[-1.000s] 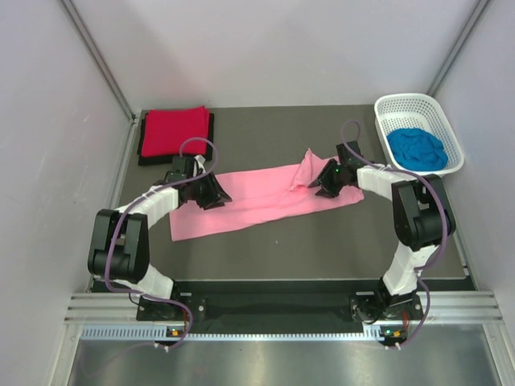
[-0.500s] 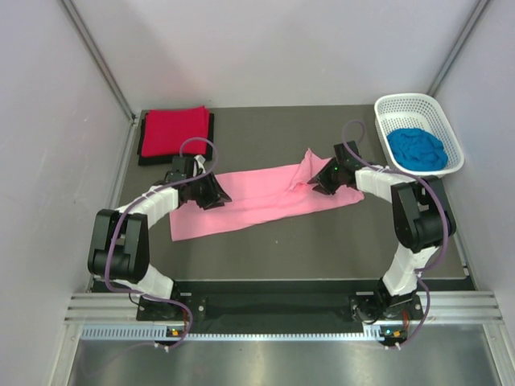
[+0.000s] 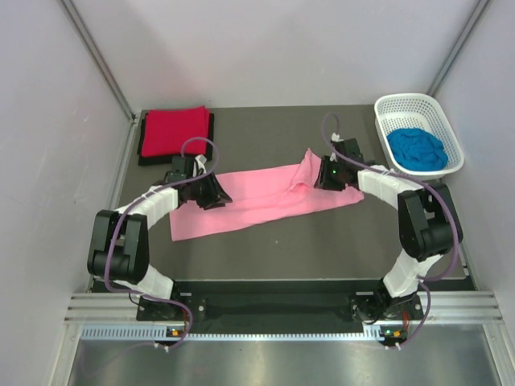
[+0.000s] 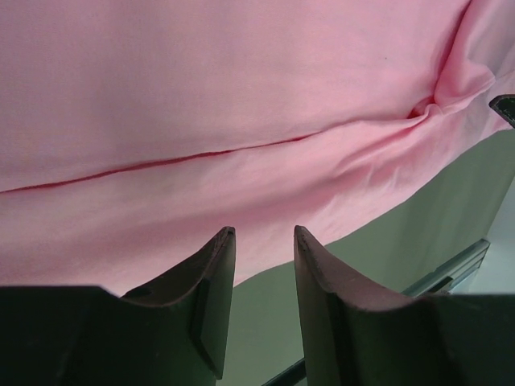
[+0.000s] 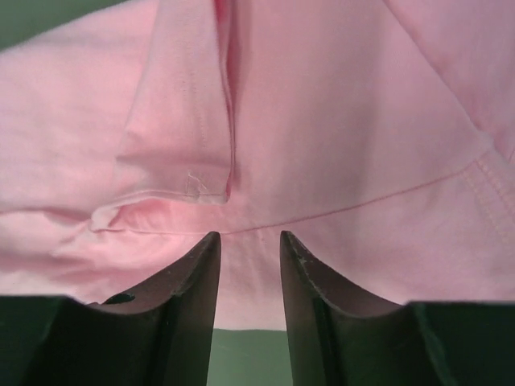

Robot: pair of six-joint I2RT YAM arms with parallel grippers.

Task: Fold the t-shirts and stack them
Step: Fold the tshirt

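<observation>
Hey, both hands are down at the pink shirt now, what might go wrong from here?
The right hand is at a bunched flap of the pink shirt; closing there may catch uneven layers. The left hand is open at the shirt's edge with bare table showing between its fingers, so it may pinch too little and slip.

Left gripper, right gripper: both lowered, jaws held narrowly apart; arms extended forward, elbows bowed outward, wrists angled inward.
</observation>
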